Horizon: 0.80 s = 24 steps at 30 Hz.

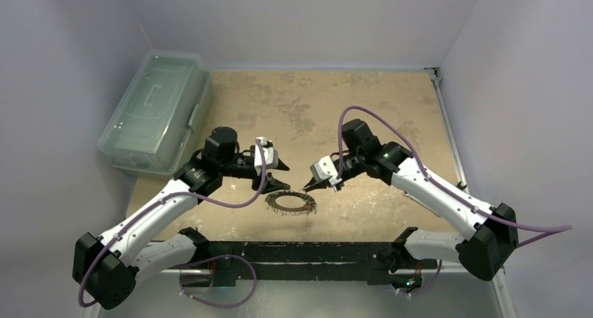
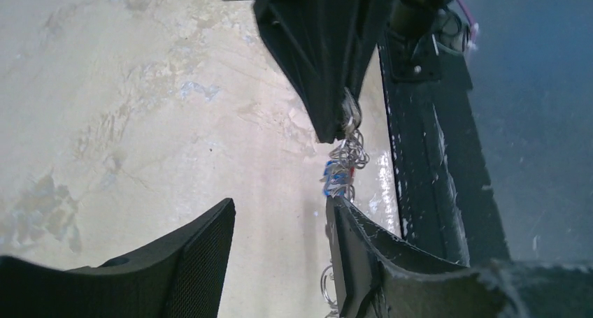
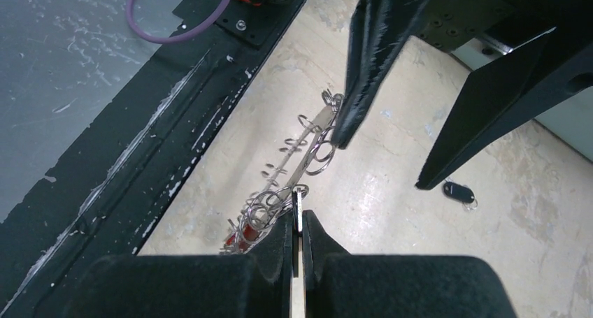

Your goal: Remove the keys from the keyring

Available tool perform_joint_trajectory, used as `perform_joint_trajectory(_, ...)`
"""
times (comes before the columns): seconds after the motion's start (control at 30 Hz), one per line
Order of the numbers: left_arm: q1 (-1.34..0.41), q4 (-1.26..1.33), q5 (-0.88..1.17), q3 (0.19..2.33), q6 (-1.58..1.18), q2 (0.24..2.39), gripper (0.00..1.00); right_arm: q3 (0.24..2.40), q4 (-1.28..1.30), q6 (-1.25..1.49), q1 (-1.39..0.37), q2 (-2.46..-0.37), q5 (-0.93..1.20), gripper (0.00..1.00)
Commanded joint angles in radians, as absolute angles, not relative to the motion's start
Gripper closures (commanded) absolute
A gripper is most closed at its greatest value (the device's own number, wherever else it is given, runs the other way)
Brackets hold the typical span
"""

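You are clamping the keyring [image 1: 290, 203] in the right tool [image 3: 298, 217]; left tool [image 2: 280, 206], apart, is needing 1 key [image 2: 338, 177] next

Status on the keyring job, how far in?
Early. Done: what looks like one black-headed key lies loose on the table, apart from the keyring. In hand: the right gripper is shut on the ring's edge; the left gripper hangs open beside it, holding nothing. Left: a red and a blue key show on the ring, bunched at one side.
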State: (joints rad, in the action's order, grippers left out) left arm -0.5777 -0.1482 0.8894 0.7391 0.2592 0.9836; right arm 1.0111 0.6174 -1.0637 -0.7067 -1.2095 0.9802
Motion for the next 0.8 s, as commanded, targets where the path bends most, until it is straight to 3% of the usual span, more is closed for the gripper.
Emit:
perform_joint_trajectory(0.0,-0.649,-0.268,0.927,0.815,0.574,1.021,0.48,1.072,0.625,-1.094,-0.711,-1.214,1.019,1.0)
perform_joint_trajectory(0.4,-0.783,-0.146,0.862,0.801,0.486,1.086,0.53,1.094,0.624,-1.091,-0.719,-1.241,1.011,1.0)
perform_joint_trajectory(0.67,-0.787,-0.037,0.887,0.764,0.296,1.071,0.72,1.094,0.607,-1.075,-0.719,-1.234,0.994,1.0)
perform_joint_trajectory(0.77,-0.787,-0.067,0.892,0.754,0.297,1.058,0.89,1.098,0.601,-1.06,-0.717,-1.228,0.975,1.0)
